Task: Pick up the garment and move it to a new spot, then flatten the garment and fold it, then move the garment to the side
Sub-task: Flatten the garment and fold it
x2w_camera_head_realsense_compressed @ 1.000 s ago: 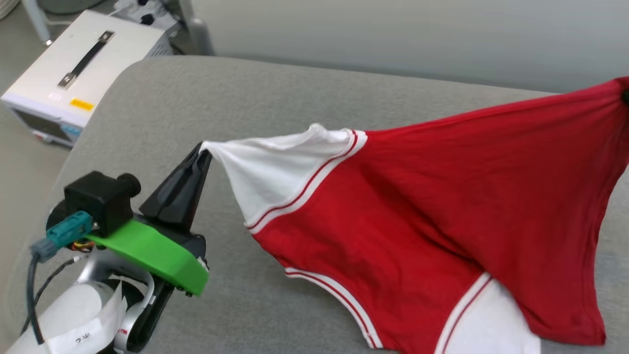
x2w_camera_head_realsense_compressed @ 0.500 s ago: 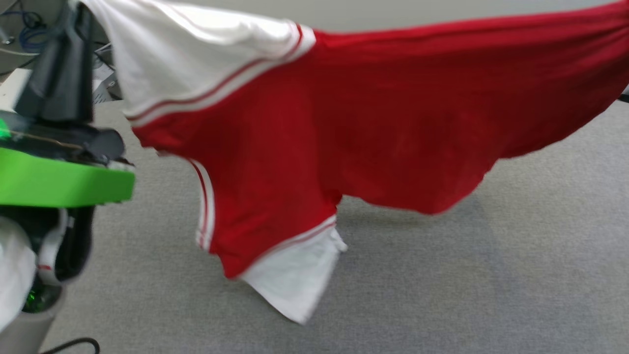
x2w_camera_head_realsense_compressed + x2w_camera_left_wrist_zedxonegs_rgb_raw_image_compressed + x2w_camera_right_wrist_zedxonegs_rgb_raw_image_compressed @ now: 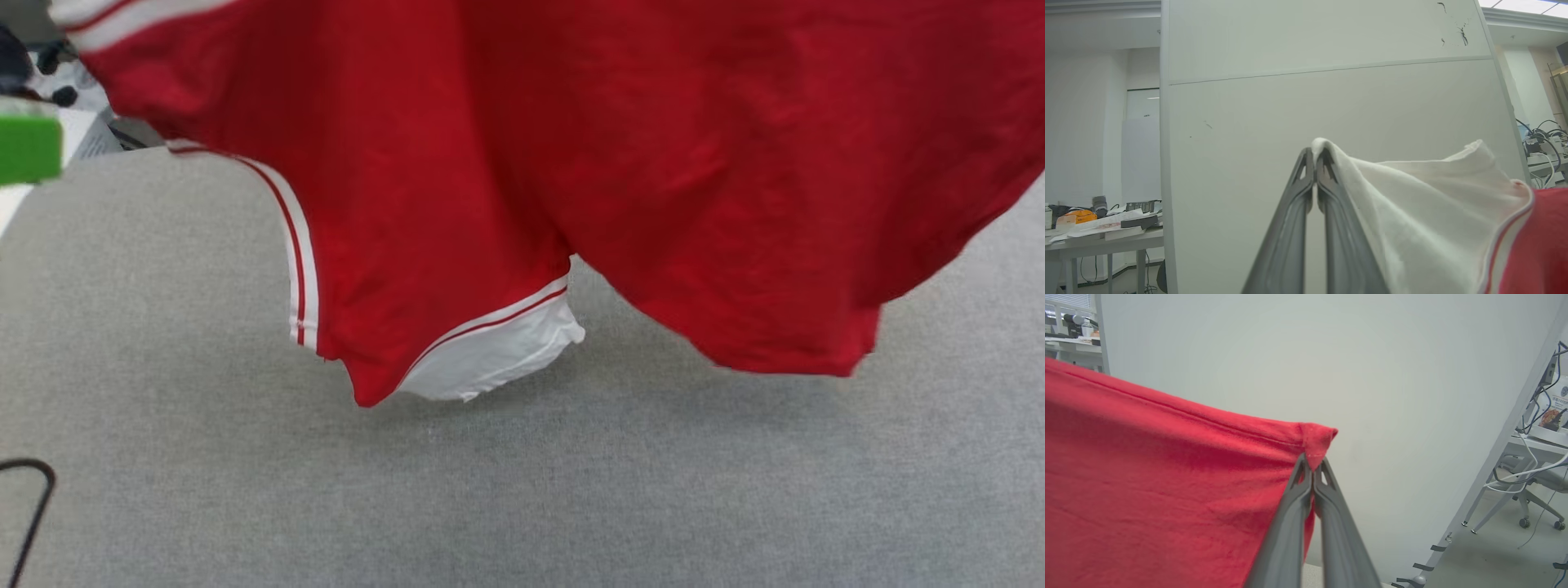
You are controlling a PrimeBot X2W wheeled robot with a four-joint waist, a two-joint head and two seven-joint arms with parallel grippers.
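Note:
The garment [image 3: 620, 163], a red shirt with white sleeves and striped trim, hangs stretched in the air above the grey padded surface [image 3: 522, 490]. Its lower white sleeve [image 3: 498, 351] dangles just over the surface. In the left wrist view my left gripper [image 3: 1314, 153] is shut on the tip of the other white sleeve [image 3: 1412, 204]. My right gripper [image 3: 1312, 463], seen in the right wrist view, is shut on a red corner of the garment [image 3: 1167, 477]. The chest print is hidden.
A pale partition wall [image 3: 1331, 102] stands behind the surface. Desks with clutter [image 3: 1098, 228] and cables [image 3: 1535, 457] lie beyond it on both sides. A thin black cable loop [image 3: 28, 506] lies at the surface's left edge. A green part of my left wrist [image 3: 28, 147] shows at upper left.
Both grippers have raised the garment off the surface, from spread low to hanging high across the picture. The head view has shifted as well.

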